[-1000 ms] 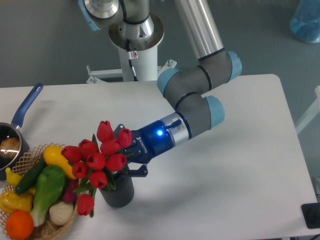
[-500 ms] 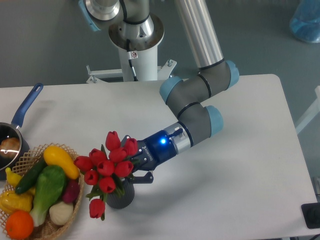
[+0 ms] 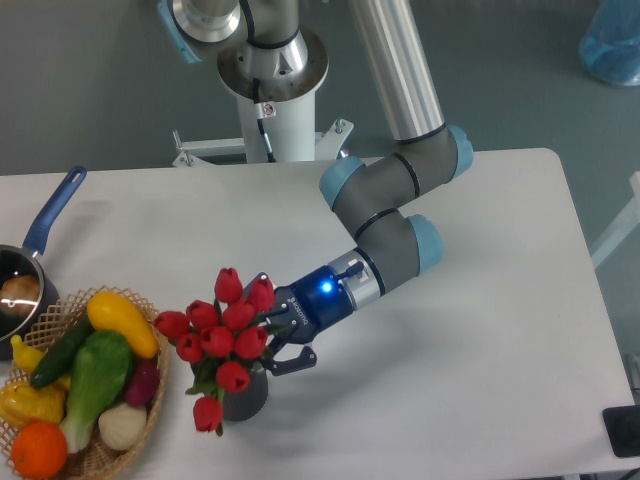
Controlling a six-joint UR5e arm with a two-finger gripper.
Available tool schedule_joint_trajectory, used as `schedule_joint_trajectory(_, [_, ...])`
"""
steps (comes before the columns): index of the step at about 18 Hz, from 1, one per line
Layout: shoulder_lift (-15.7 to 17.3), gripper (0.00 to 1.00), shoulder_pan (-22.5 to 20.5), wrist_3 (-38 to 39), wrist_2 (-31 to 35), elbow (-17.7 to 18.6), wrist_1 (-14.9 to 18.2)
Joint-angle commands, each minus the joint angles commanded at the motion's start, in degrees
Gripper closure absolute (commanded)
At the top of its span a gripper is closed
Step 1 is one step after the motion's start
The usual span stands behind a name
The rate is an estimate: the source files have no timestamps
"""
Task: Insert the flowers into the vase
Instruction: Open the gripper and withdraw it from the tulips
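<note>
The flowers (image 3: 222, 338), a bunch of red tulip buds with green leaves, stand tilted over the vase (image 3: 246, 398), a small dark ribbed cylinder near the table's front. The buds cover its mouth, and where the stems end is hidden. One bud (image 3: 208, 412) hangs down the vase's left side. My gripper (image 3: 264, 334) comes in from the right, level with the bunch, opening to let go of the flowers just above the vase rim. Its fingers (image 3: 296, 358) are partly hidden behind the buds.
A wicker basket (image 3: 158, 368) of colourful toy vegetables sits at the front left, close to the flowers. A blue-handled steel saucepan (image 3: 52, 215) lies at the left edge. The arm's base (image 3: 272, 70) stands behind the table.
The gripper and the bunch have moved right and down, away from the basket. The buds now sit lower over the vase.
</note>
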State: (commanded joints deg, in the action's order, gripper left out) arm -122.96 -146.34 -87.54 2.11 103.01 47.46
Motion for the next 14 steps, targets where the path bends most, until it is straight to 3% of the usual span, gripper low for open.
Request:
schedule_joint_trajectory(9, [1.14,0.00,-2.19,0.62,0.09,0.35,0.09])
schedule_joint_trajectory(14, [2.02,0.00,-8.33,0.88,0.18,-0.79,0.09])
